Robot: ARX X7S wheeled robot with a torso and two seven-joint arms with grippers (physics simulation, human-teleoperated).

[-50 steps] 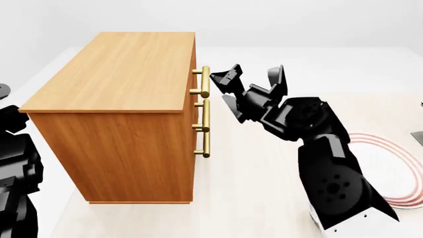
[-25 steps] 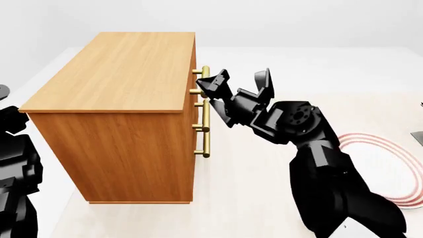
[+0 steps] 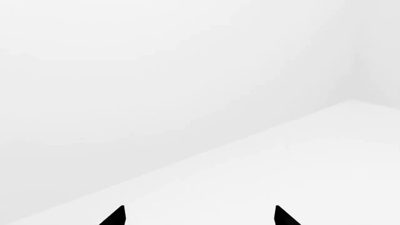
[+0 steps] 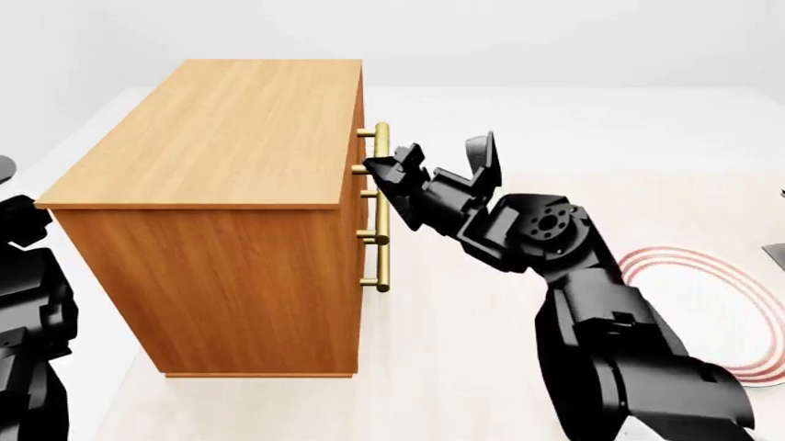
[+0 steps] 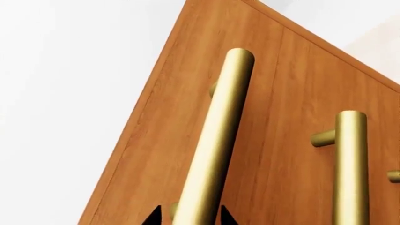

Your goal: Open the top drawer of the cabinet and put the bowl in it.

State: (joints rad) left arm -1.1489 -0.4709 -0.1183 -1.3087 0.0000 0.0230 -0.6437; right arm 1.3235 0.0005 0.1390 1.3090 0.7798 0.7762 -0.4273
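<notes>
R gripper (image 5: 187,219) spread astride top drawer (image 5: 262,140) handle (image 5: 212,140), tips cropped, L gripper (image 3: 198,216) spread, bowl unseen

A flat white plate (image 4: 736,312) with red rings lies on the pale table (image 4: 454,367) at the right. A grey object (image 4: 775,254) shows at the right edge, too cropped to identify.

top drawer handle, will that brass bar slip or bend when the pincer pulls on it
The brass bar handle looks smooth, round and glossy, so it may slide in the right pincer unless squeezed firmly. It reads as solid metal on short posts, so probably stiff. The top drawer front sits flush, so it should slide straight out.
</notes>
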